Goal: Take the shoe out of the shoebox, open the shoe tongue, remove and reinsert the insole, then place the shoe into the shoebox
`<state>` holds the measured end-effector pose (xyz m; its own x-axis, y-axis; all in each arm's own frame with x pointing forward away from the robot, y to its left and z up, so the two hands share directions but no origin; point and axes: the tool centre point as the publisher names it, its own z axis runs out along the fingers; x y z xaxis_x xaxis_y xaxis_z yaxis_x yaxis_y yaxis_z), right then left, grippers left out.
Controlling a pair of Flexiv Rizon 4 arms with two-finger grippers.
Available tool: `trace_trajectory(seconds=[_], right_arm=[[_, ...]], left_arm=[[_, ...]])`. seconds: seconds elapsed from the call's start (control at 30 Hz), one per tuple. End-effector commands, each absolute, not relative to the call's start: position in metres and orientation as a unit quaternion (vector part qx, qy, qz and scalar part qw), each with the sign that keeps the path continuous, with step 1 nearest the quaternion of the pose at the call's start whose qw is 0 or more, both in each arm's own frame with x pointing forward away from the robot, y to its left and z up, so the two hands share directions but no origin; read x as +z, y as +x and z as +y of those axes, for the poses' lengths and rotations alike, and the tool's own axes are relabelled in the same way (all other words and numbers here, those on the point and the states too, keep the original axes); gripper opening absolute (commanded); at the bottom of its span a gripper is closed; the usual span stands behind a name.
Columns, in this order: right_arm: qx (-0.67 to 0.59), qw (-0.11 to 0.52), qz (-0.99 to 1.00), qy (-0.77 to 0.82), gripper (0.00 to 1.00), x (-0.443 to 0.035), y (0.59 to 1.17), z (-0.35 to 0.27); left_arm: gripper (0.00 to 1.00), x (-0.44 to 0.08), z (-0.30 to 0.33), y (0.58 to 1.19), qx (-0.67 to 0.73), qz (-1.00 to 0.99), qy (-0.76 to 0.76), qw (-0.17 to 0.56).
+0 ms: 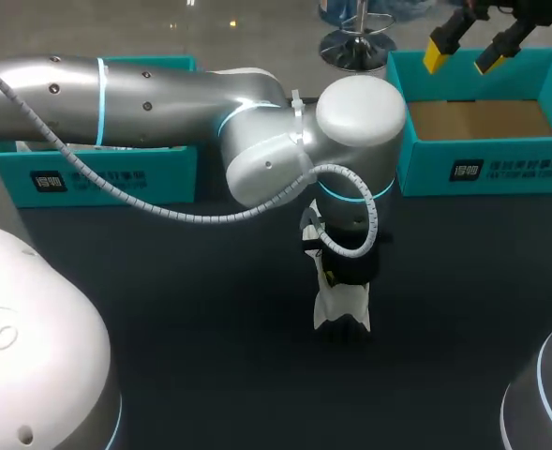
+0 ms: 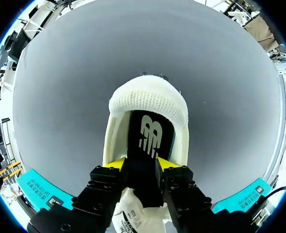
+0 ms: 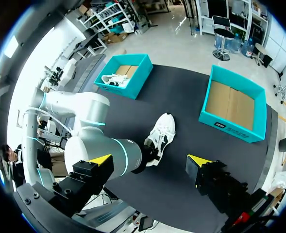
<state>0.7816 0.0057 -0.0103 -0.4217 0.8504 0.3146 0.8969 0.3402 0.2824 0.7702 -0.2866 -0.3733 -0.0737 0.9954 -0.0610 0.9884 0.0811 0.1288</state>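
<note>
- The white mesh shoe with black parts (image 1: 341, 314) sat out on the dark desk (image 1: 210, 356), well apart from the empty teal cardboard shoebox (image 1: 486, 169).
- The left end effector (image 2: 142, 165) was down at the shoe. Its fingers were part open at the shoe's opening and pinched nothing. A black flat piece lay inside the shoe. I could not tell if this piece was the insole or the tongue.
- The right end effector (image 1: 463, 54) hung over the far rim of the empty shoebox. Its fingers were wide apart and held nothing.
- A second teal box (image 1: 116, 178) stood far from the empty shoebox, on the other side of the shoe.
- What could go wrong: nothing held the shoe down. So I think a pull on the black piece could lift or tip the whole shoe. The thin piece could also bend or slip out of a pinch.
- Writing: the black piece had a big white logo. Both boxes had white print on their front walls. I leave these unread.
</note>
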Motion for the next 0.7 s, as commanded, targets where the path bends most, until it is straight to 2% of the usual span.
trace_trajectory(seconds=[0.03,0.7], right_arm=[[-0.208,0.056,-0.817,-0.535,1.00,-0.0106,0.7826,0.0059],[-0.208,0.056,-0.817,-0.535,1.00,-0.0106,0.7826,0.0059]], left_arm=[[1.00,-0.3735,-0.2839,0.7696,0.030,0.734,0.675,0.068],[1.00,-0.3695,-0.2779,0.7720,0.028,0.747,0.660,0.076]])
